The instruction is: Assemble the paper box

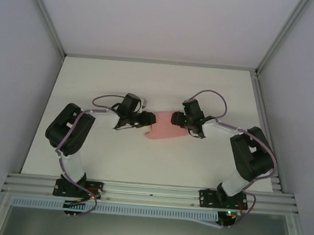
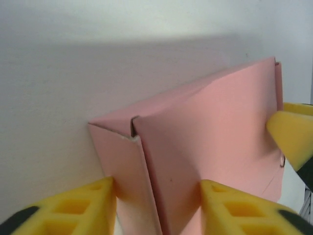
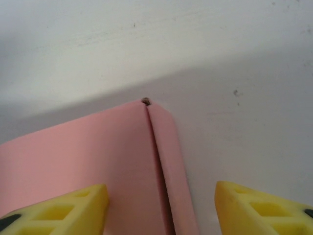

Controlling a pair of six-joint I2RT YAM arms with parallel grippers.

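A: Where's the paper box [image 1: 164,132]?
B: Middle of the counter [image 1: 142,165], pink, partly folded (well off every edge).
A: And the left gripper [image 1: 150,118]?
B: At the box's left end, jaws either side of a folded corner; pinching it or not, can't tell.
A: The right gripper [image 1: 175,119]?
B: Box's far right corner, jaws apart, one finger [image 3: 254,210] over bare counter just beside the box's edge.
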